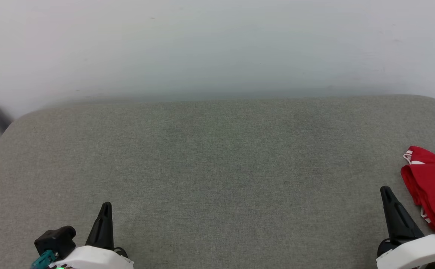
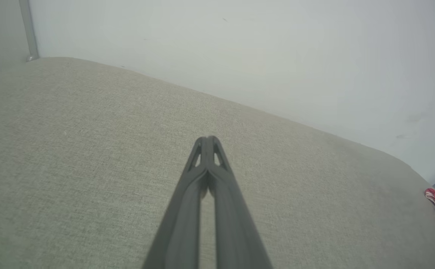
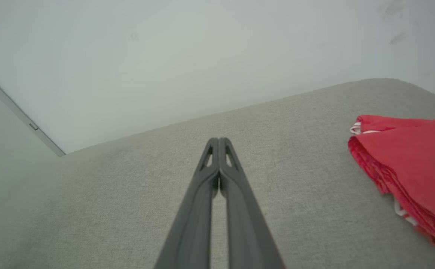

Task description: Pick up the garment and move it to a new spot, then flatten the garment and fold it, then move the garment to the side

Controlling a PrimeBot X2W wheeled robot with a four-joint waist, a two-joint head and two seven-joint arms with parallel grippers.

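Claw check: left claw at lower left, right claw at lower right, both clenched on nothing. Garment at right edge of frame, layered on pad, just beside right claw, apart. Looks folded and set aside. Advice: withdraw right claw straight back, clear of fold, no snagging.

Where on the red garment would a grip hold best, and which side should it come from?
Probably the thick layered edge of the garment, the one facing the right pincer. Come in low from the middle of the cushion, pincer opened first: the folds stack there, and the far side runs out of frame.
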